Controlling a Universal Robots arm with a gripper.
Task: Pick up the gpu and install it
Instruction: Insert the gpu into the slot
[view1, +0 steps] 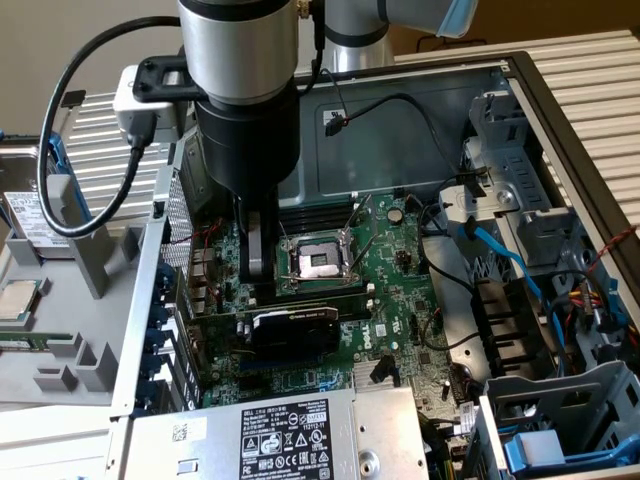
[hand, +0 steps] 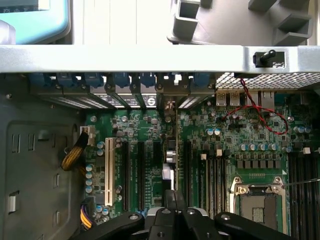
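Exterior view: the robot's hand (view1: 258, 288) reaches straight down into an open computer case (view1: 400, 100) and is closed on the top edge of the gpu (view1: 292, 328), which stands upright on the motherboard (view1: 400, 290) directly beneath the fingers, its black cooler shroud facing away from the processor socket (view1: 315, 262) that sits just beside the hand. Seen from the wrist, the hand (hand: 172, 199) pinches the gpu (hand: 170, 150) edge-on; the card shows as a thin strip running forward from the fingertips to the row of rear slot covers (hand: 120, 82), in line with the dark expansion slots on the motherboard (hand: 235, 140) and apart from the white slot (hand: 107, 172) off to one side. The pick-up part of the job looks done: the card is off any bench or tray, in the grip, and inside the case, with its bracket end pointing at the rear opening. It also appears lined up over a slot and low against the board. Whether the edge connector has gone fully home cannot be told from these pictures, since the foot of the card is hidden behind its own shroud and by the fingers. What seems left is confirming the seating and letting go. The power supply (view1: 290, 435) lies beyond the card from the hand, clear of it.
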